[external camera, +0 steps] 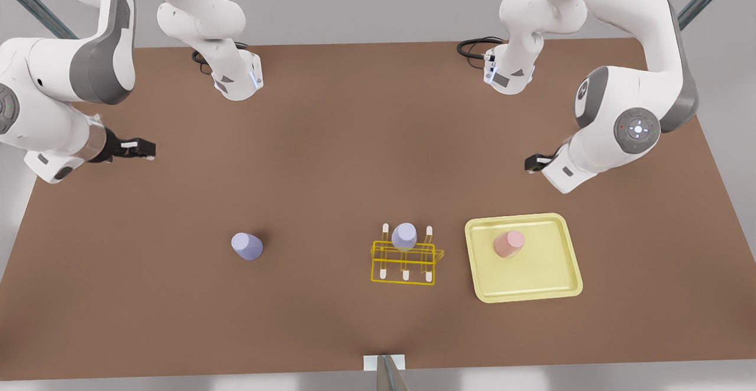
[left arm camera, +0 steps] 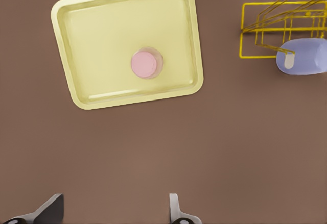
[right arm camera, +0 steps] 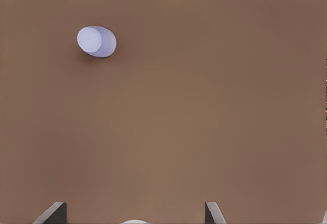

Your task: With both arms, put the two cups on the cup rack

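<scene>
Jaws of both grippers stand spread and hold nothing. Left gripper (external camera: 533,163) hangs above the desk (external camera: 331,160) near the pale-yellow tray (external camera: 549,284), where the pink cup (external camera: 509,244) stands with its long axis upright. Right gripper (external camera: 142,149) hovers well apart from the lone lavender cup (external camera: 247,246), also upright. Another lavender cup (external camera: 404,236) sits on the yellow rack (external camera: 406,261), over its middle back peg.

Pale pink cup (external camera: 509,243) on pale-yellow tray (external camera: 531,282), two lavender cups (external camera: 247,245), bright-yellow wire rack (external camera: 406,261) with white-tipped pegs, brown table (external camera: 354,143), white-and-grey arms.
</scene>
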